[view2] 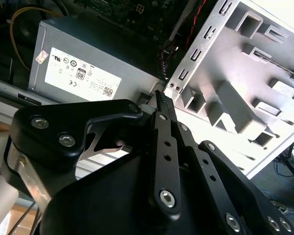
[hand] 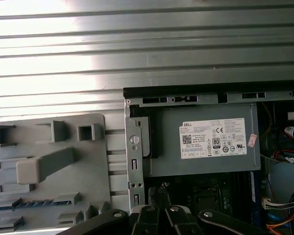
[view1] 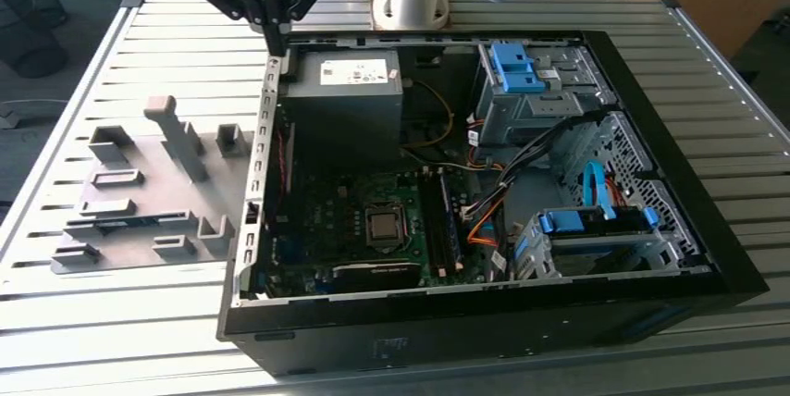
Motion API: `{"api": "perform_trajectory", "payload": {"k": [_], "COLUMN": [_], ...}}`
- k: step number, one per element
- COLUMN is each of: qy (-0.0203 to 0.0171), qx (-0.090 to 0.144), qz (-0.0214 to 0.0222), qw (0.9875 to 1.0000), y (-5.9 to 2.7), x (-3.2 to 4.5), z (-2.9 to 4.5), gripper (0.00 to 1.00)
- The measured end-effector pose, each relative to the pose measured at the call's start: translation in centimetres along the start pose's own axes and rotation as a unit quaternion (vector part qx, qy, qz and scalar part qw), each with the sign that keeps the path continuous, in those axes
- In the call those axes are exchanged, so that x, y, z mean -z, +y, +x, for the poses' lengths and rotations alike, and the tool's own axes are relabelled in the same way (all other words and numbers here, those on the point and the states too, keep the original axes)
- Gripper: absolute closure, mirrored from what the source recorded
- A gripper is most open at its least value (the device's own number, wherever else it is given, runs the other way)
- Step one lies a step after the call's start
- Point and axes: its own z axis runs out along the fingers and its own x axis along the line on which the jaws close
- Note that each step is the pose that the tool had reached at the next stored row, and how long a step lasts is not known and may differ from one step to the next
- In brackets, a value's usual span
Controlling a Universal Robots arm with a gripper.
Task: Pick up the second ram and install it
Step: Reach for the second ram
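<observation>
The ram (view1: 133,221) stands on edge in a slot of the grey holder (view1: 161,169), on the exterior view's left of the case (view1: 494,345), its long axis aimed at the case's side wall. It shows as a thin bluish strip, top edge up. The pincer (view1: 277,44), pressed together and empty, hangs over the case's corner, well apart from the ram

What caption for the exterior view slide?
Closed hand poised over the edge of the open computer case by the power supply; second ram sits in the grey fixture beside it.
</observation>
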Motion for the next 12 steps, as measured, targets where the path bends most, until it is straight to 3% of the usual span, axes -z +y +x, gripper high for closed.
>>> {"api": "perform_trajectory", "payload": {"k": [12], "qy": [0.0000], "qx": [0.000], "qz": [0.0000], "qw": [1.0000], "y": [-0.06], "x": [0.01], "z": [0.86], "gripper": [0.89]}}
